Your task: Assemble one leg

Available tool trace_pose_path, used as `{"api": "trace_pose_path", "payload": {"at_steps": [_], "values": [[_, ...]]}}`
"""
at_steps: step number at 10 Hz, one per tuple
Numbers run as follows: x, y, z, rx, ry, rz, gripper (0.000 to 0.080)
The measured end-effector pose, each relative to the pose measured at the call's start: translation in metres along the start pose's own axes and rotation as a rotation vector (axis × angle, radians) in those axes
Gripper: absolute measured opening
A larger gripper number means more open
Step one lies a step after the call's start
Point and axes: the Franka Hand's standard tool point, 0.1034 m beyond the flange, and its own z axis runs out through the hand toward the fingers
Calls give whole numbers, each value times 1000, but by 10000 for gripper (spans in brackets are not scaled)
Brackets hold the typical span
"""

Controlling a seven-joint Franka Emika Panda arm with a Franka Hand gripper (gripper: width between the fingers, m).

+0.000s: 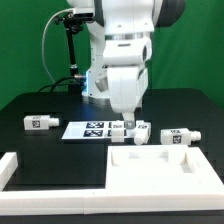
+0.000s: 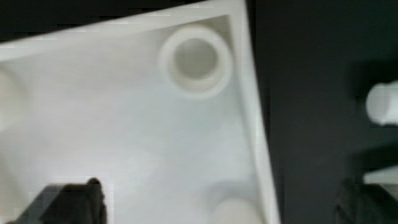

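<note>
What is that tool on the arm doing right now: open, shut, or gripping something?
Tool: open. Its tips are blurred in the exterior view, but the wrist view shows two dark fingers wide apart.

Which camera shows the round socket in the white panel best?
The wrist view: the round socket is close up near the white panel's corner. The exterior view shows the panel, but no socket I can make out.

- Exterior view was bright and even, with soft shadows on the table [image 1: 40,95].
- The leg [image 1: 176,138] showed a coarse, unreadable tag.
- Wrist view was blurred throughout, the panel [image 2: 125,140] greyish.
</note>
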Motion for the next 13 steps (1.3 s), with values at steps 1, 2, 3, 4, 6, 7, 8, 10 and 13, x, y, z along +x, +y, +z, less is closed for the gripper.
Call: {"api": "trace_pose_path", "payload": {"at_steps": [1,2,3,4,6,7,8,10,13], "values": [[-3,-7,1,16,-9,63,648],[-3,-5,2,16,-8,44,648],[-3,-5,3,18,-5,88,648],[-2,-6,3,18,-6,151,648],[-10,-4,3,13,-7,344,648],[-22,-3,0,6,-13,501,648],[-30,-5,-1,-11,-9,642,648],[-36,-12,4,-4,-3,873,648],[-33,-14,4,14,-18,899,648]]}}
